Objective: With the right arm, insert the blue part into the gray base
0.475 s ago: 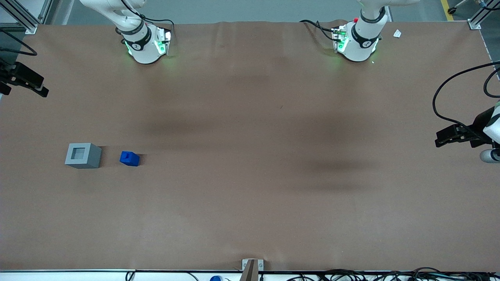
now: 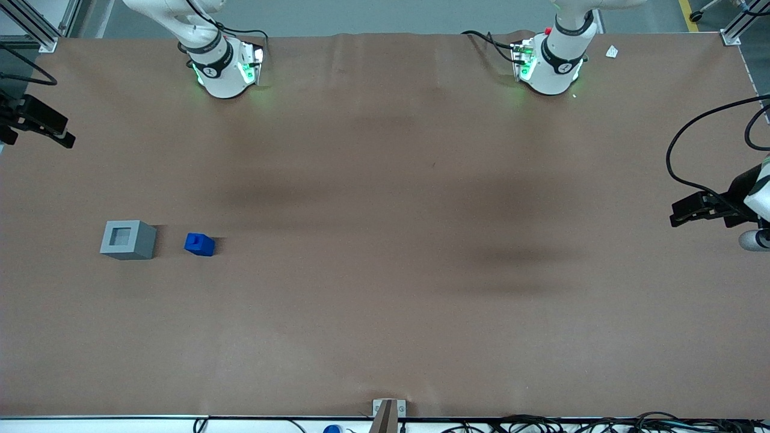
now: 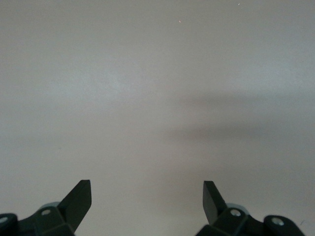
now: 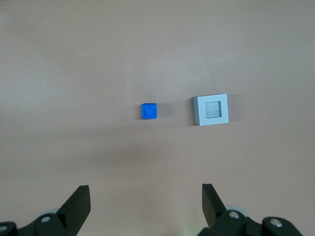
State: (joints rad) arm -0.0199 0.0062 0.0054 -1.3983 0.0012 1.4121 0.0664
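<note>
Nothing on the table is seen to have shifted since half a second ago: the blue part (image 2: 200, 244) and the gray base (image 2: 127, 239) lie where they lay, and only a very slight change is noted in the dark hardware at the working arm's edge of the front view.

From the right wrist camera the gripper (image 4: 145, 201) is shown high above both pieces, its two black fingers (image 4: 78, 204) spread wide with nothing held between them; its height is not plainly shown by the front view, where the gripper itself can be made out at the left edge. The blue part (image 4: 148, 110) is seen from above as a small square, upright, and the square recess of the gray base (image 4: 212, 109) is seen open and unfilled. The two are set side by side, near each other but apart, with a strip of bare brown table (image 2: 385, 313) between them.

In the front view both are placed toward the working arm's end of the table, the base nearer that edge, with wide open surface around them on every side.
</note>
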